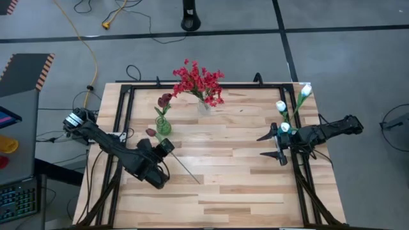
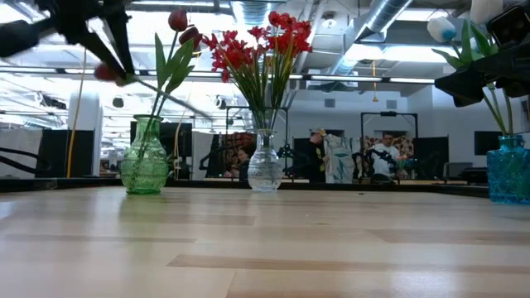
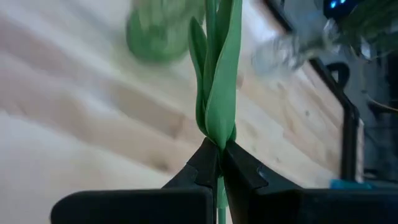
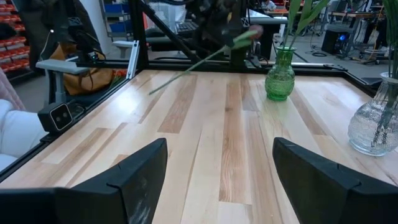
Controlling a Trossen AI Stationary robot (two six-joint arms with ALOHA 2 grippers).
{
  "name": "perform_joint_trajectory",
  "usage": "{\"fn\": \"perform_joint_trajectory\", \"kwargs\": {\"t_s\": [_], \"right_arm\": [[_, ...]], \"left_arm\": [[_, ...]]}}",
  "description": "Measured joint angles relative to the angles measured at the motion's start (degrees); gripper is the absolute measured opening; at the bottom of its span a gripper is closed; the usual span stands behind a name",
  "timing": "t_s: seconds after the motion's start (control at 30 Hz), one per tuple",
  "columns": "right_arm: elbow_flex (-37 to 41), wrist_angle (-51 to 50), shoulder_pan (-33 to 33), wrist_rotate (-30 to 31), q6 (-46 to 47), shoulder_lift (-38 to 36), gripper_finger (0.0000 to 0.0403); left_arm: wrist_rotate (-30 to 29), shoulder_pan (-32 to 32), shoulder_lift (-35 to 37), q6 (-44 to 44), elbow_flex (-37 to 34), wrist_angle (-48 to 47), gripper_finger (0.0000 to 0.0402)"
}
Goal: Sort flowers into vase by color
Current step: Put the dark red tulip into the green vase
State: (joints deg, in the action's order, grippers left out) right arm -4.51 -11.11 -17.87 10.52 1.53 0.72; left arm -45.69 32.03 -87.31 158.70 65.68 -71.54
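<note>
Table (image 1: 243, 185): pale wood planks, black frame
Left vase (image 2: 144, 161): green glass, maroon tulips (image 2: 184, 26)
Middle vase (image 2: 265, 165): clear glass, bright red sprays (image 1: 199, 81)
Right vase (image 2: 508, 172): blue glass, white tulips (image 1: 282, 107)
Held stem (image 3: 219, 74): green

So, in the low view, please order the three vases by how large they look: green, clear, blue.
1. Green vase: looks largest.
2. Blue vase: looks next largest, though the picture's edge cuts it and it may stand nearer the camera.
3. Clear vase: looks smallest.
</note>
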Motion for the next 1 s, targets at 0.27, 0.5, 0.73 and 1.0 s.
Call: {"fn": "perform_joint_trajectory", "kwargs": {"t_s": [0.27, 0.5, 0.73, 1.0], "right_arm": [[0.0, 0.0, 0.02, 0.0, 0.01, -0.01, 0.0317], [0.0, 0.0, 0.0, -0.02, -0.01, -0.01, 0.0317], [0.0, 0.0, 0.0, -0.04, 0.01, 0.01, 0.0317], [0.0, 0.01, 0.0, -0.03, 0.01, 0.0, 0.0317]], "left_arm": [[-4.05, -0.4, 0.66, -4.96, 8.77, -18.11, 0.0], [-13.45, -2.72, 6.06, -16.25, 8.21, -18.38, 0.0], [-22.23, -5.86, 11.9, -36.74, 8.21, -18.46, 0.0], [-28.5, -7.63, 18.74, -55.53, 8.21, -18.54, 0.0]]}}
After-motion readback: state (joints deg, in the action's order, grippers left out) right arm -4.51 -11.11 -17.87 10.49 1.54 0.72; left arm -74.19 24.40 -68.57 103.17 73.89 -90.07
